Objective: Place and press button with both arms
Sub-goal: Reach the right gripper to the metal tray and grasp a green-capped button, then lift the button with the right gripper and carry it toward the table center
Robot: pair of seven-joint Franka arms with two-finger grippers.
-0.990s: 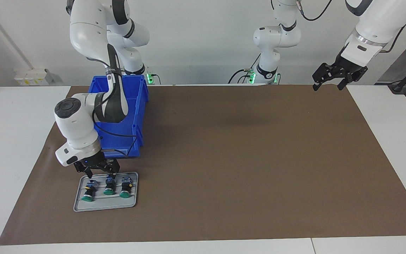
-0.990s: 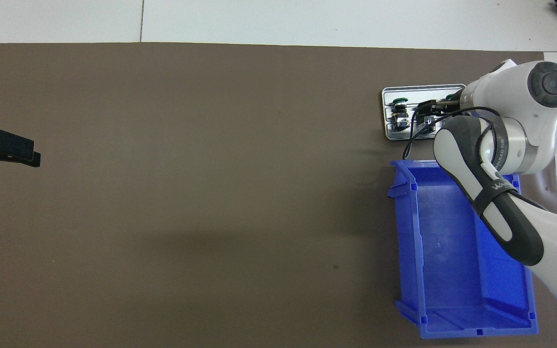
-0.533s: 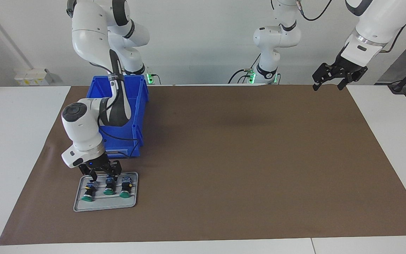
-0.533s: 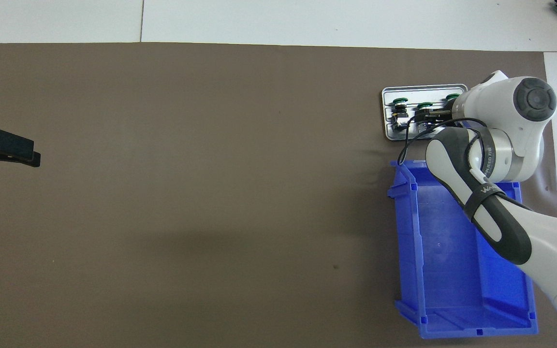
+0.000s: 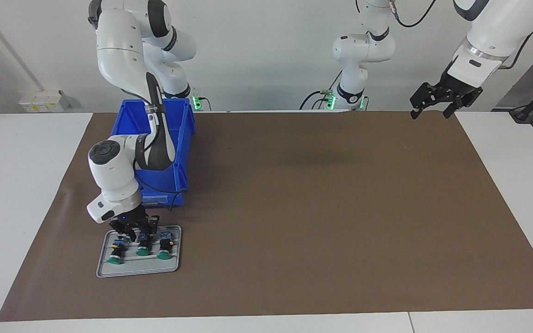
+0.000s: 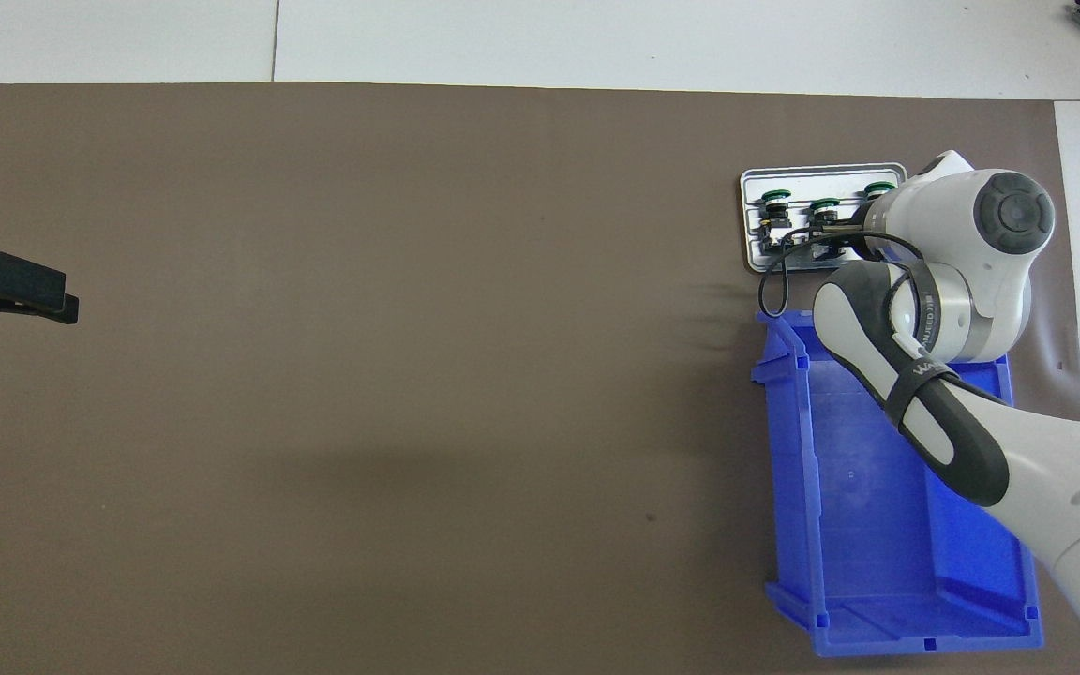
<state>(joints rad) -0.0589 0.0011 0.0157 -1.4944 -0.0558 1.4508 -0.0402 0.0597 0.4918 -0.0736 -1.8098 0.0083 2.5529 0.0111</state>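
Observation:
Three green-capped buttons lie in a row on a small grey tray (image 5: 137, 271) (image 6: 821, 172) at the right arm's end of the table. My right gripper (image 5: 138, 235) (image 6: 819, 244) is down on the tray, its jaws drawn in around the rear end of the middle button (image 5: 142, 251) (image 6: 822, 205), which still rests on the tray. The arm's wrist hides part of the row in the overhead view. My left gripper (image 5: 430, 112) (image 6: 52, 296) waits open and empty in the air, over the mat's corner at the left arm's end.
A blue bin (image 5: 184, 138) (image 6: 877, 562) stands on the brown mat (image 5: 322, 208) just nearer to the robots than the tray, under the right arm's forearm. A cable loops from the right wrist over the bin's edge.
The right gripper has come down onto the tray and closed in on the middle button. The right arm's wrist has shifted slightly toward the bin. The left arm has not moved.

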